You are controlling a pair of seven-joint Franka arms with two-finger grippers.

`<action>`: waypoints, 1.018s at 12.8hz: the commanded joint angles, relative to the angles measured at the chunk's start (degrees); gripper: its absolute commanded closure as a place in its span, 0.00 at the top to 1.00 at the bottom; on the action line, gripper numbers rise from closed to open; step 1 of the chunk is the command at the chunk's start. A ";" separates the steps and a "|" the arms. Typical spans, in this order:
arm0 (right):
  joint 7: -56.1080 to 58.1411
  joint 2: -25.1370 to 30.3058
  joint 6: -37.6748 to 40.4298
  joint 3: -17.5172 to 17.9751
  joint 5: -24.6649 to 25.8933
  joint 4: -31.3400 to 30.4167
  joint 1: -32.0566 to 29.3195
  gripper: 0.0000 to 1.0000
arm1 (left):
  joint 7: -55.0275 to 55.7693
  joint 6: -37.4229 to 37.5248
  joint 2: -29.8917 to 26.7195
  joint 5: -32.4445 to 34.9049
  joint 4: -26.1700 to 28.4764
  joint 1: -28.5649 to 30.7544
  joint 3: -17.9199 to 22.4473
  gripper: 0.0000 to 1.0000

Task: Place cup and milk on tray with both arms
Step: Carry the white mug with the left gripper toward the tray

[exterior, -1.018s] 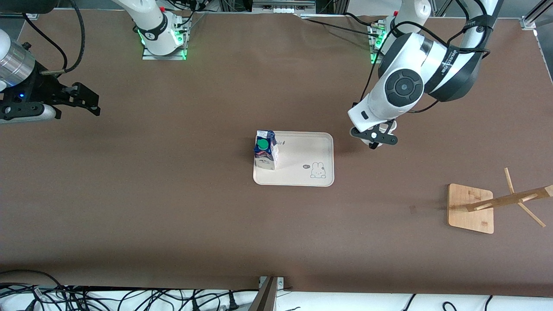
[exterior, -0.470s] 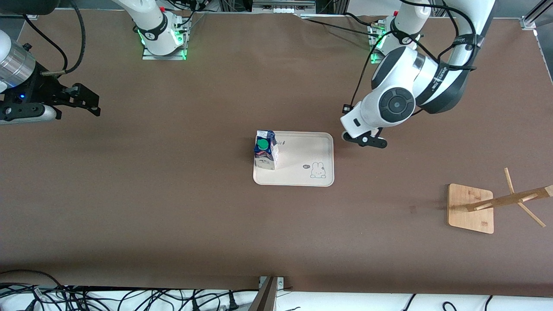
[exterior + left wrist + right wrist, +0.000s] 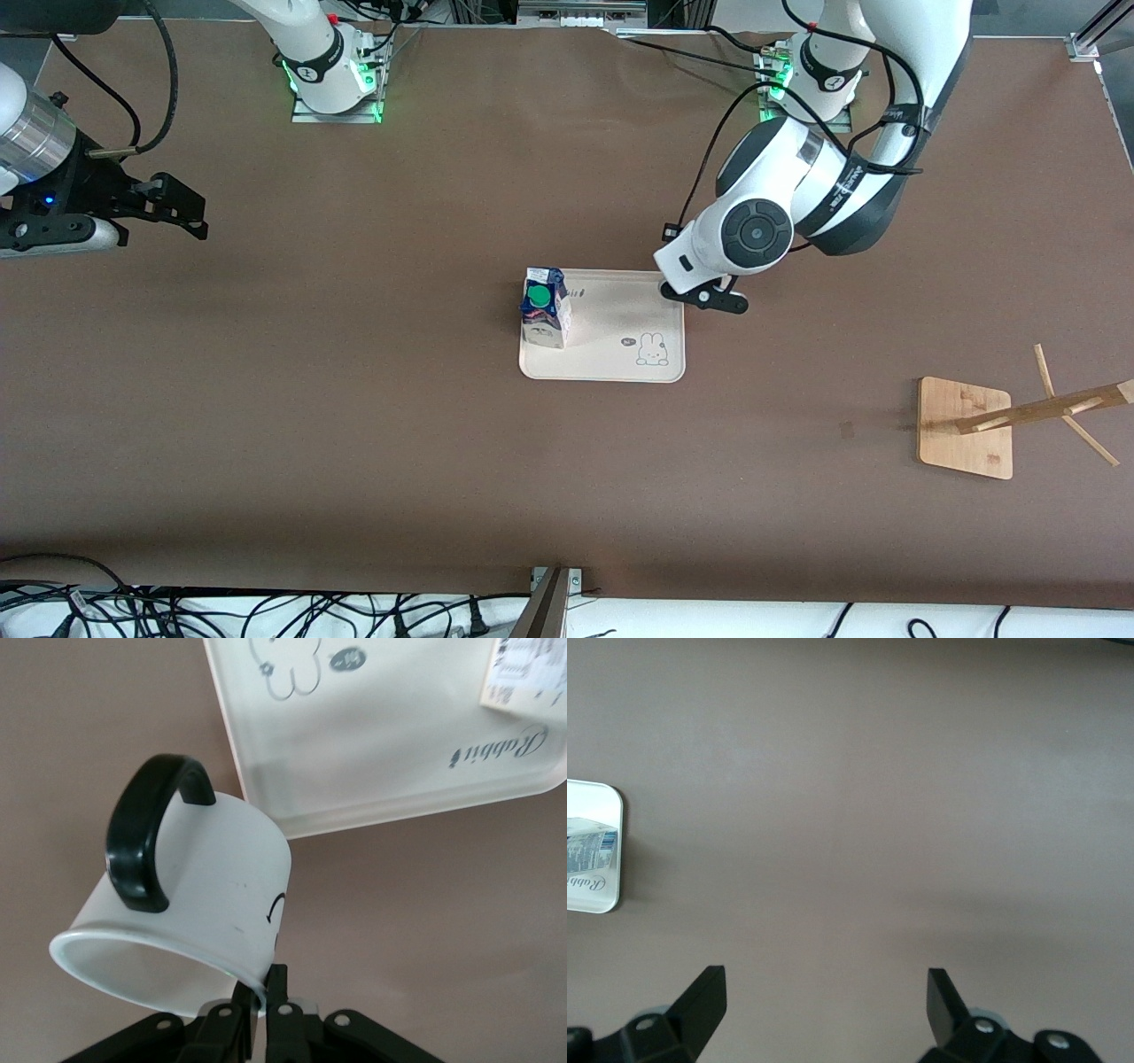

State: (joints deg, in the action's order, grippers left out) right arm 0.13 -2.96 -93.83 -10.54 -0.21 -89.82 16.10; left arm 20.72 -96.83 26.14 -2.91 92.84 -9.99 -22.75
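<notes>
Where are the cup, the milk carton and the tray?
cup (image 3: 213,877), left wrist view, white side wall.
milk carton (image 3: 537,296), front view, green screw cap.
tray (image 3: 611,359), front view, bare floor.

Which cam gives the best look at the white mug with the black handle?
Left wrist view: the white mug with a black loop handle fills it, rim pinched by the left gripper beside the cream tray's corner. In the front view the left arm hides it. The right wrist view doesn't show it.

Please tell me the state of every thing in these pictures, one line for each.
milk: upright on the tray, cap on.
tray: flat on the table.
cup: tilted, gripped by its rim, over the tray's corner.
left pincer: shut on cup.
right pincer: open, waiting.
wooden rack: holds nothing.
</notes>
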 commanded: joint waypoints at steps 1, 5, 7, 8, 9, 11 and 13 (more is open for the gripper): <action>-0.04 -0.12 0.76 0.17 0.21 0.88 -0.19 1.00 | 0.11 -4.57 3.04 -0.08 -3.72 -0.99 -0.10 0.00; -0.04 -0.12 0.93 0.17 0.21 0.79 -0.19 1.00 | -2.78 -9.95 4.09 2.20 -3.72 -1.17 0.17 0.00; -0.04 -0.12 0.93 0.26 0.29 0.79 -0.11 1.00 | -2.97 -10.48 5.06 2.38 -3.72 -1.17 0.25 0.00; -0.04 -0.12 0.93 0.26 0.29 0.79 -0.02 1.00 | -2.97 -11.44 5.23 2.47 -3.72 -1.17 0.34 0.00; -0.04 -0.03 1.02 0.26 0.29 0.79 -0.02 1.00 | -2.97 -11.89 5.67 2.47 -3.72 -1.17 0.34 0.00; -0.04 -0.03 0.93 0.44 0.29 0.79 0.16 1.00 | -2.88 -12.33 6.64 2.47 -3.72 -1.17 0.34 0.00; -0.04 -0.03 0.93 0.52 0.29 0.79 0.25 1.00 | -2.97 -13.82 6.99 2.56 -3.72 -1.17 0.52 0.00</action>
State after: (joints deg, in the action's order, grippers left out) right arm 0.13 -3.00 -93.73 -10.31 -0.20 -89.83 16.25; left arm 18.67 -110.12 32.01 -1.56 90.96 -10.80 -22.49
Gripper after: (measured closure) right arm 0.000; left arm 0.921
